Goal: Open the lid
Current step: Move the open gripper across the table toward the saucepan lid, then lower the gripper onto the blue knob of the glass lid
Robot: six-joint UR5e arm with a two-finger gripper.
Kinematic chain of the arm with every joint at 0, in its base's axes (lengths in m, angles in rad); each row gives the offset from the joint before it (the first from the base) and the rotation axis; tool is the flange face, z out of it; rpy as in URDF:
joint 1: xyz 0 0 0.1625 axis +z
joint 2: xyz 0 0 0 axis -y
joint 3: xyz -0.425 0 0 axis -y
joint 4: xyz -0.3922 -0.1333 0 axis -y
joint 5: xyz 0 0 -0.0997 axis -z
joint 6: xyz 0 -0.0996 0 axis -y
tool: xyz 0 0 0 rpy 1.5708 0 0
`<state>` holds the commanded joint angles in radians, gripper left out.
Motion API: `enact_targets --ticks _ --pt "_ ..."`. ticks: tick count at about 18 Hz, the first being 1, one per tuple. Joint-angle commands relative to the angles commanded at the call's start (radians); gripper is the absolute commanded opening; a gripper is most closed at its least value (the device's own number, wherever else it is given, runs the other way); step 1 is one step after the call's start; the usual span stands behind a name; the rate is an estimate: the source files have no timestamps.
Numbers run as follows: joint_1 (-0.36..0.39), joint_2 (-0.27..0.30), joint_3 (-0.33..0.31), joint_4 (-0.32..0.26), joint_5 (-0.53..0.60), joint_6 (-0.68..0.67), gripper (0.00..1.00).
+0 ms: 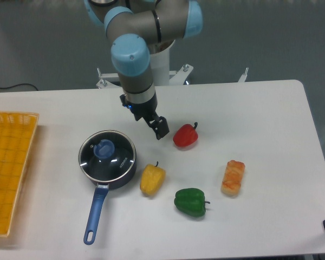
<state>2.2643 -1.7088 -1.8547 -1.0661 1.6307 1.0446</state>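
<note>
The lid (106, 156) sits flat on top of the dark blue pot (127, 174), near the left side of the white table (271, 108). It is clear glass with a blue knob (104, 148) in the middle. The pot's long blue handle (95, 212) points toward the front edge of the table. The gripper (161, 129) is in the air to the right of the pot, up and off to the side of the lid, close to a red pepper (185, 135). It holds nothing. Its fingers are wide open, though they look small and dark here. So the job looks like it is only at the start: the lid is on the pot and nothing touches it. I think the next move is to go left until the gripper is right over the knob, keep the fingers open to fit around it, go down, squeeze, and lift. A yellow pepper (152, 179), a green pepper (191, 201) and a bread roll (233, 177) lie in front. A yellow basket (8, 162) sits at the far left.
</note>
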Motion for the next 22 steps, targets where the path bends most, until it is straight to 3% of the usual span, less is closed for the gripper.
enact_targets --ticks 11,22 --pt "-0.107 -0.104 0.1 0.002 -0.003 0.156 1.0" --pt "-0.126 -0.12 0.104 0.009 -0.025 0.239 1.0"
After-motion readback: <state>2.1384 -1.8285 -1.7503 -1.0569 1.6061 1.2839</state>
